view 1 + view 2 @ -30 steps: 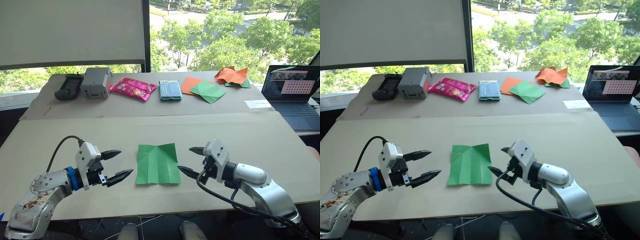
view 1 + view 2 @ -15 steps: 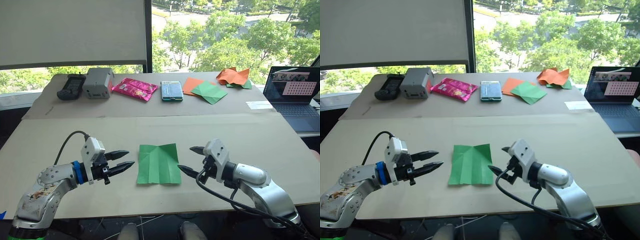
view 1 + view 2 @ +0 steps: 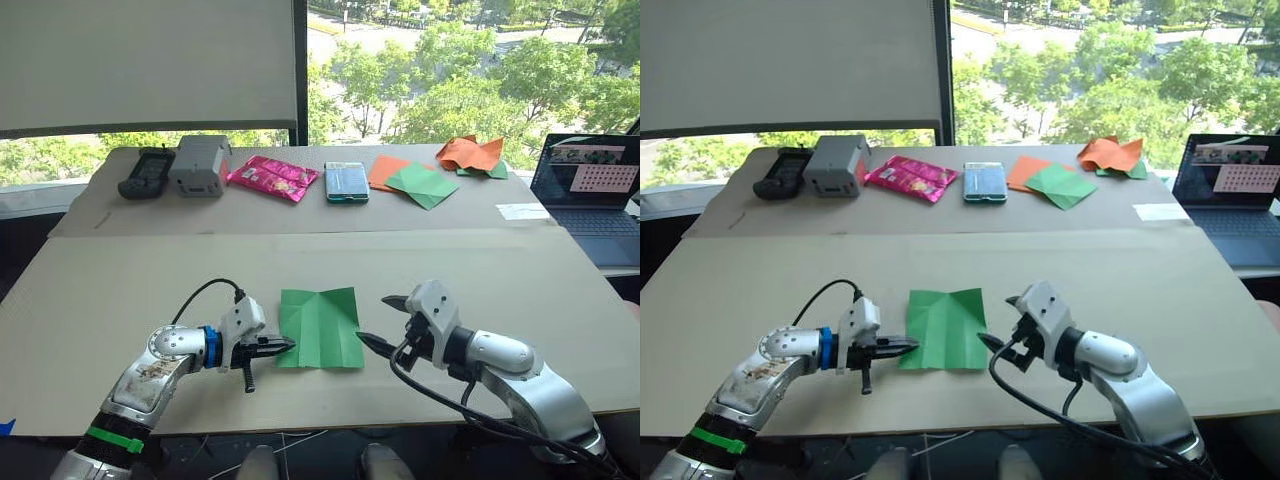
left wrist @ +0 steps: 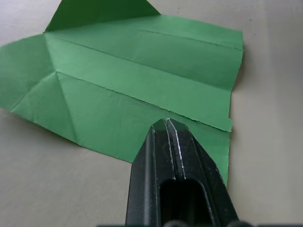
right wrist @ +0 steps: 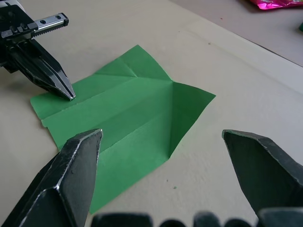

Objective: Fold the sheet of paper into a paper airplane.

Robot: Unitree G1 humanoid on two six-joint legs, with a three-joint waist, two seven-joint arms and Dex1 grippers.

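no legible text, labels or numbers (laptop screen (image 3: pixel 590 180) too small)

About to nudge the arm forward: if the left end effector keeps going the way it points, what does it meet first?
The sheet of paper. The left end effector, fingers shut, already has its tip at the sheet's near left corner, probably touching, so it would likely slide across or push the paper.

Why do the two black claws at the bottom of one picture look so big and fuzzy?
In the right wrist view, the right gripper sits right under that camera, so its fingers loom big and soft-edged; the sheet of paper behind looks crisp. In the left eye view, bright daylight pours through the window.
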